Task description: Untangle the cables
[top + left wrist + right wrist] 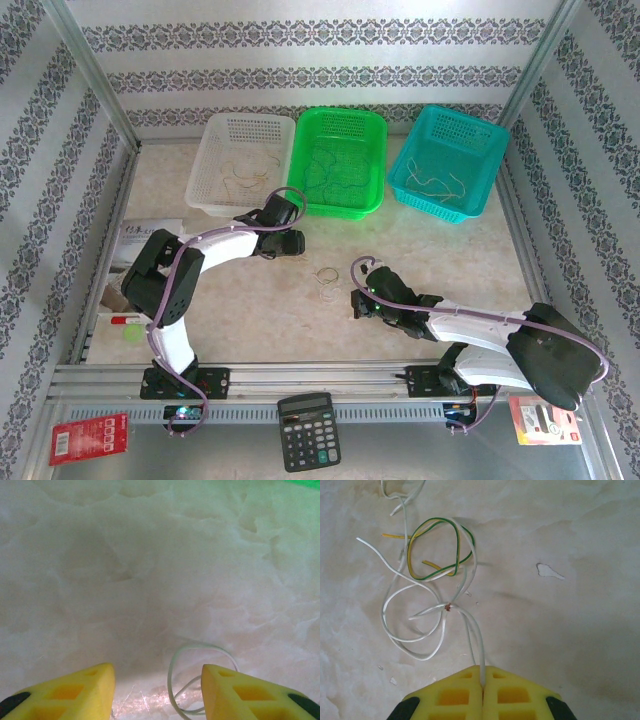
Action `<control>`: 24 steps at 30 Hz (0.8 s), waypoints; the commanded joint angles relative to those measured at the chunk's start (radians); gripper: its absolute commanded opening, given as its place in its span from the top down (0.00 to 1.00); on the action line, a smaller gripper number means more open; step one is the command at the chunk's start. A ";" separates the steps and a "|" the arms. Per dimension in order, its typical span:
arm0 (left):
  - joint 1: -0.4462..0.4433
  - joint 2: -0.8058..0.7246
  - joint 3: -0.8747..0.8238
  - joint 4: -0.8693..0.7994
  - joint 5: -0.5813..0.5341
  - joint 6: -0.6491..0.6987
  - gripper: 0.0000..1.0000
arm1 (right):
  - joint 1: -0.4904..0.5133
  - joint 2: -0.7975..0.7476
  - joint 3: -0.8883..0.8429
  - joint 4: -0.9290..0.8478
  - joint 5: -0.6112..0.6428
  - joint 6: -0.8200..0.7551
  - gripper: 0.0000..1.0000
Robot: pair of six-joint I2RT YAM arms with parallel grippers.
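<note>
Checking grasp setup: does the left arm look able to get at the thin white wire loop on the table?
Probably yes: the thin white wire loop lies uncovered on the pale marbled table between the left gripper's parted yellow fingers, close to one finger; nothing blocks the way.

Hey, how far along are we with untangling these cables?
Done: loose strands already lie in the white basket, green basket and teal basket. In hand: the right gripper is shut on a white cable leading from the tangle; the left gripper is open, a white loop between its fingers. Left: the tangle itself, a green-yellow cable looped among white ones.
</note>
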 commanded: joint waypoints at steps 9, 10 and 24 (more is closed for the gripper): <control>-0.026 0.035 0.035 0.001 0.020 -0.008 0.64 | -0.005 -0.019 -0.020 0.006 0.022 0.009 1.00; -0.028 0.037 0.037 0.002 0.022 -0.007 0.67 | -0.005 -0.018 -0.020 0.006 0.021 0.009 1.00; -0.035 -0.048 0.089 -0.050 0.005 0.030 1.00 | -0.005 -0.008 -0.019 0.013 0.026 0.013 1.00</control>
